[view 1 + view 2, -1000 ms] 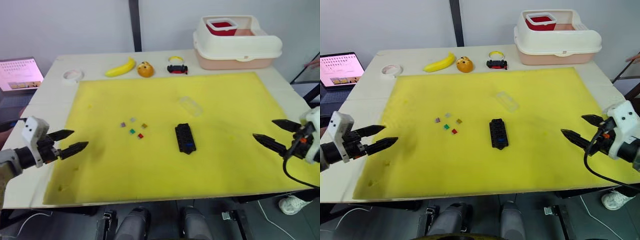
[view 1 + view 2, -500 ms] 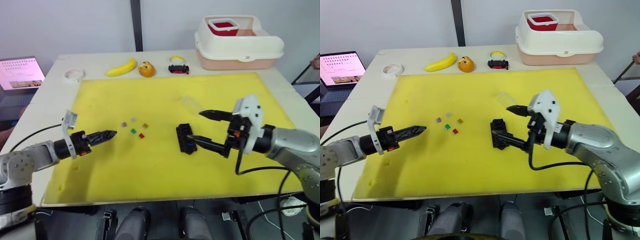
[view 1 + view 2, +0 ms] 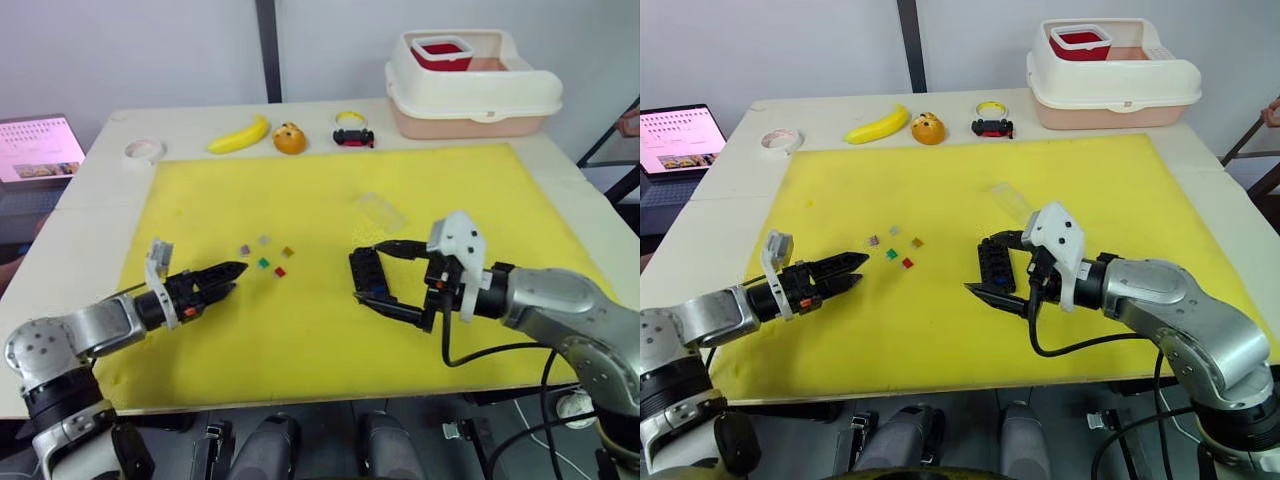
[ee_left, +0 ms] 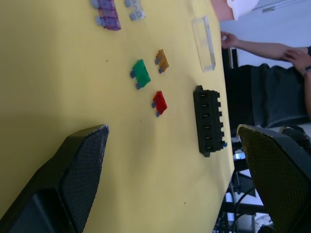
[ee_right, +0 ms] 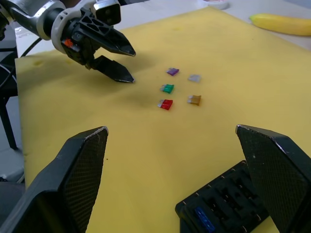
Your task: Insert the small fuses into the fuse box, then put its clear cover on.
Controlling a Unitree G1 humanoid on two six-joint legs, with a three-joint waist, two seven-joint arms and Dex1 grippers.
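Observation:
The black fuse box (image 3: 368,276) lies at the middle of the yellow mat (image 3: 480,200) with a blue fuse (image 3: 378,292) in one slot. My right gripper (image 3: 367,272) is open, one finger past each end of the box; I cannot tell if it touches. Five loose small fuses lie left of it: purple (image 3: 245,249), grey (image 3: 264,240), olive (image 3: 287,251), green (image 3: 264,263), red (image 3: 280,271). My left gripper (image 3: 237,278) is open just left of them, empty. The clear cover (image 3: 381,212) lies behind the box. In the right wrist view the box (image 5: 228,204) lies between my fingers.
Along the table's back edge are a white tape roll (image 3: 146,150), a banana (image 3: 240,135), an orange toy (image 3: 290,138), a small black-and-yellow object (image 3: 354,132) and a cream lidded bin (image 3: 472,85). A laptop (image 3: 40,147) stands far left. A person's hand (image 3: 630,122) shows at the right edge.
Both arms came in from the table's sides. The left gripper has closed in on the loose fuses and its fingers have stayed open. The right gripper shifted left over the fuse box.

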